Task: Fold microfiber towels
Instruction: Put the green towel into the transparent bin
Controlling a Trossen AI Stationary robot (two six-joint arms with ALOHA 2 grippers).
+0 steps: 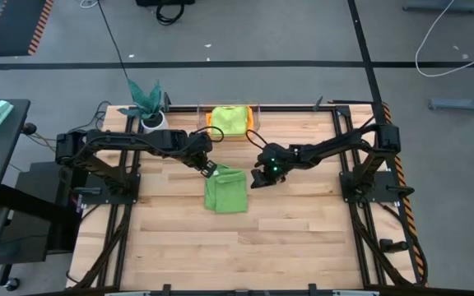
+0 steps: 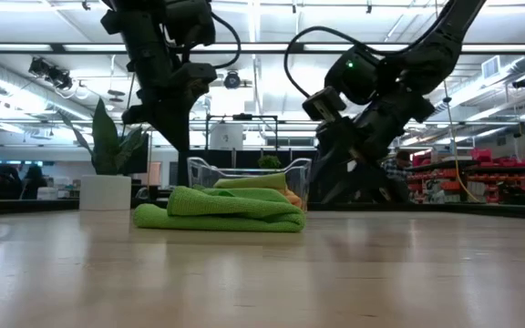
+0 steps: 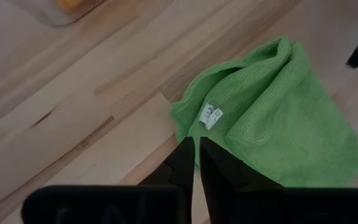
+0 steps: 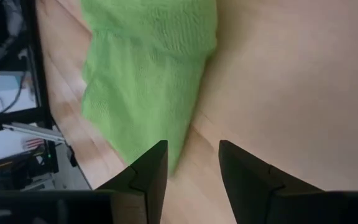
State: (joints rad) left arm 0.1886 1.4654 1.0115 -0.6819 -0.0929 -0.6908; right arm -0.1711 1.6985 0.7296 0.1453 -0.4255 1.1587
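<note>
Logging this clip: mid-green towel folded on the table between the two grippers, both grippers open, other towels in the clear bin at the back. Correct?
Not quite. The left gripper is shut, fingers pressed together, as the left wrist view shows. The right gripper is open. The mid-green towel and clear bin are as stated.

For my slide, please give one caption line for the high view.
Left gripper and right gripper flank the folded green towel on the wooden table.

We reach both arms inward over the middle of the bench. Our left gripper [image 1: 208, 169] points down, its fingers [image 3: 185, 163] pressed nearly together with only a thin slit between them. Our right gripper [image 1: 259, 178] hangs opposite, near it, angled downward, its fingers [image 4: 151, 168] spread apart and holding nothing.
</note>
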